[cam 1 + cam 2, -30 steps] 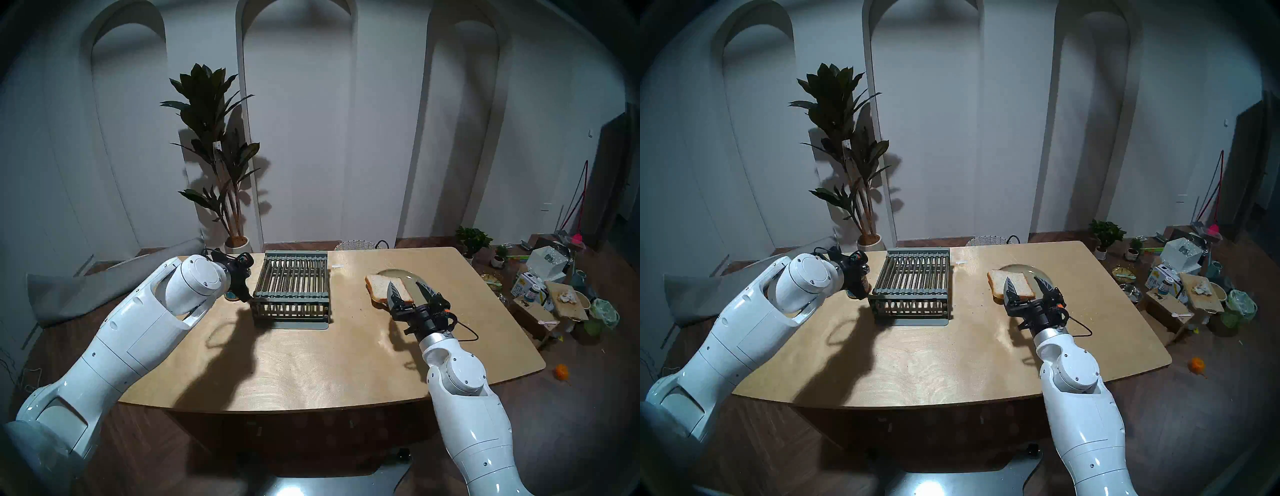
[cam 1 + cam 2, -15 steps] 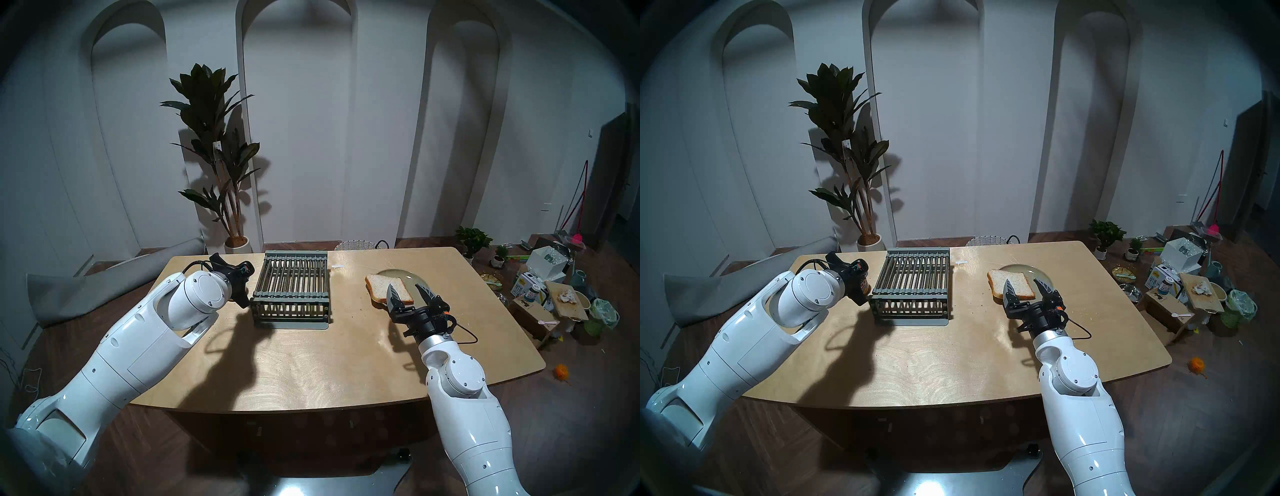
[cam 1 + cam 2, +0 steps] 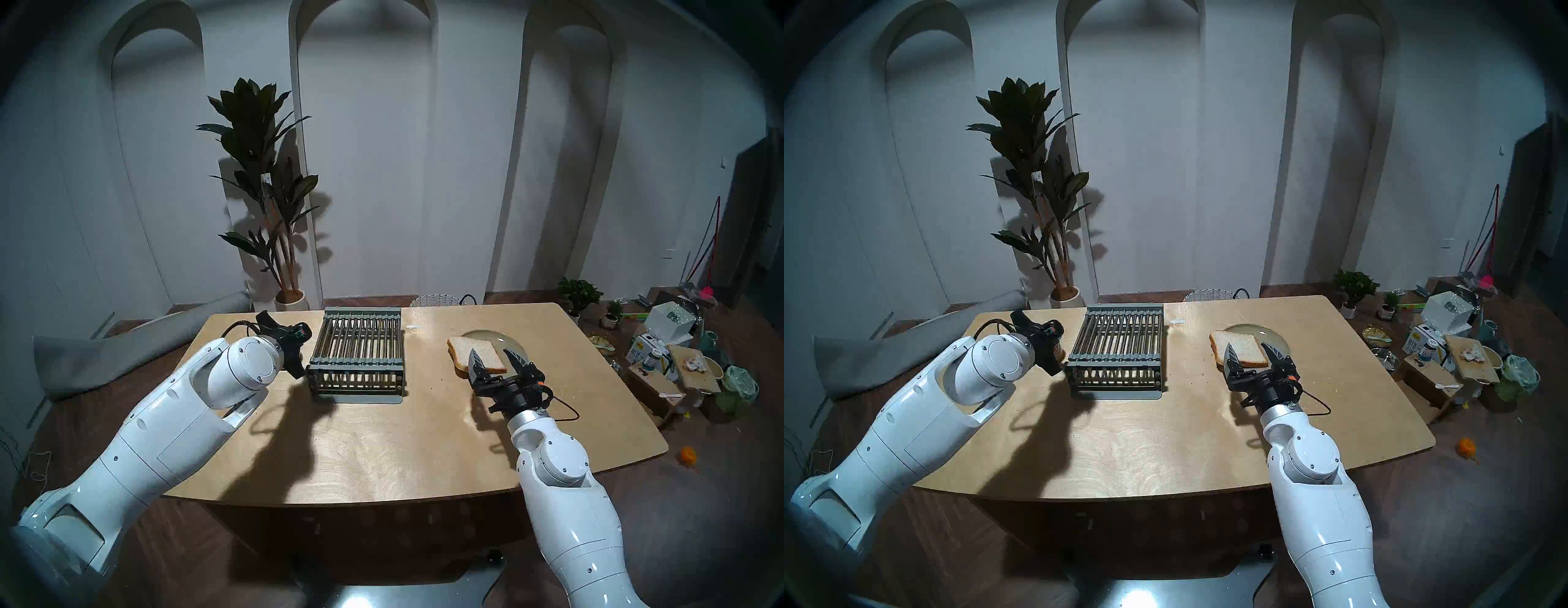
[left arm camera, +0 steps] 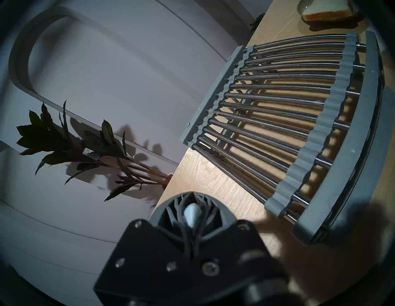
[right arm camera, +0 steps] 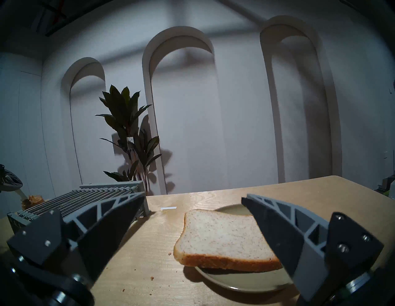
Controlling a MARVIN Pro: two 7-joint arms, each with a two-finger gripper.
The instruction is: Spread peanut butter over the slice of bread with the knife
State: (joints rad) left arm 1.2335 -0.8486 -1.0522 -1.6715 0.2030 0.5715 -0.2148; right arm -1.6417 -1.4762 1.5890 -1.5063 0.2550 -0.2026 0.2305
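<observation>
My left gripper (image 3: 298, 371) is shut on the knife; its pale grey handle end (image 4: 193, 215) shows between the closed fingers. In the right wrist view the knife (image 5: 21, 194) slants down into the peanut butter jar (image 5: 33, 200), left of the rack. The jar (image 3: 1059, 350) peeks out beside the left wrist and is hidden in the left head view. The slice of bread (image 3: 469, 350) lies on a pale green plate (image 3: 488, 335), overhanging its left rim. My right gripper (image 3: 494, 360) is open and empty, its fingers straddling the bread's near edge (image 5: 220, 235).
A grey slatted rack (image 3: 358, 344) stands at the table's back middle, close to the right of my left gripper. A small white strip (image 3: 411, 327) lies between rack and plate. Boxes and clutter (image 3: 670, 361) sit on the floor off the table's right edge.
My left gripper has barely moved, keeping the knife by the rack's left corner. My right gripper has barely moved at the bread's near edge, still open.
</observation>
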